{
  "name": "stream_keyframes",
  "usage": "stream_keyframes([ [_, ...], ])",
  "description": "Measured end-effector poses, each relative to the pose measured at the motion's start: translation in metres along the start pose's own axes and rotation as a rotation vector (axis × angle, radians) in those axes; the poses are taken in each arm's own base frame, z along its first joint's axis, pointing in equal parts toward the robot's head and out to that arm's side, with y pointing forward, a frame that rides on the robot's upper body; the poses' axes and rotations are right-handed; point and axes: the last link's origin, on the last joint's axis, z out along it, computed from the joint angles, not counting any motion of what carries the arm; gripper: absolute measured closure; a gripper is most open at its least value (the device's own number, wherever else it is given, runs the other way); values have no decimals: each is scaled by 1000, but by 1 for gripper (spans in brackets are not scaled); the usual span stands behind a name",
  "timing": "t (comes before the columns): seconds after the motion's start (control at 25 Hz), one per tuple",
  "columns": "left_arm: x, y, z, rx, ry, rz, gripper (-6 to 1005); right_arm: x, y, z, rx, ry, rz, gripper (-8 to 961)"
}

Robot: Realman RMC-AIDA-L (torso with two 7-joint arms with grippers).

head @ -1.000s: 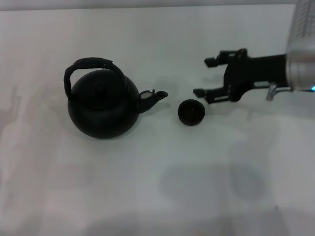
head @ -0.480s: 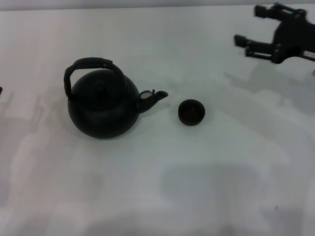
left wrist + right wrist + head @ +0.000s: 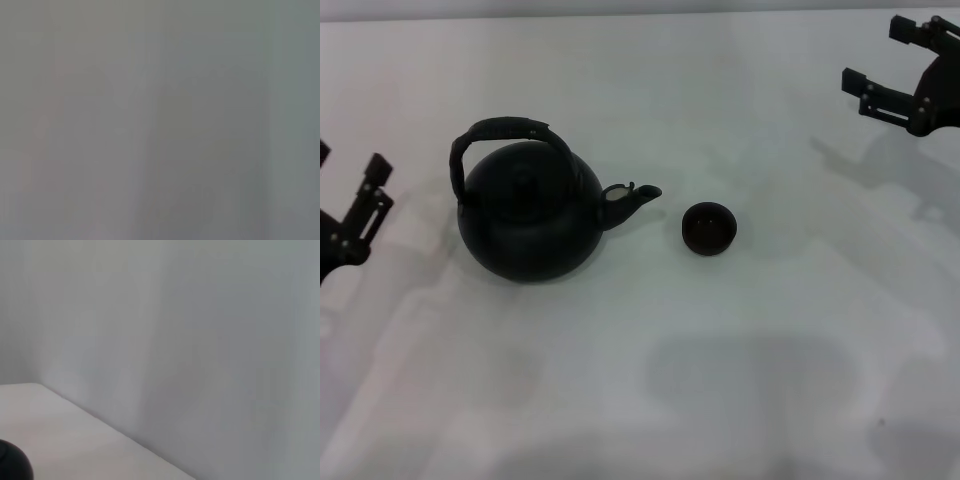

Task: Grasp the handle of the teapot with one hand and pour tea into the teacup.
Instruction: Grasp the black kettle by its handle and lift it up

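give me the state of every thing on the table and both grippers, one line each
teapot: upright on the table, lid on, spout toward the teacup
handle: raised over the lid, ungrasped
teacup: upright, apart from the spout
left gripper: open, empty, beside the teapot
right gripper: open, empty, far corner
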Motion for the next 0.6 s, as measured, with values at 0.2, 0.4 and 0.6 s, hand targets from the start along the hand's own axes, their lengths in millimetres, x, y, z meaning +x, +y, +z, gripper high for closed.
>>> stream_keyframes([
  [0.2,-5,3,13,-86,-52,-35,317,5,1,-1,4,8,14,105],
  [0.4,-8,3,22,-150,-98,-57,318,7,1,-2,7,11,19,107],
  [0.6,-10,3,26,-163,-125,-69,318,7,1,-3,8,11,19,109],
])
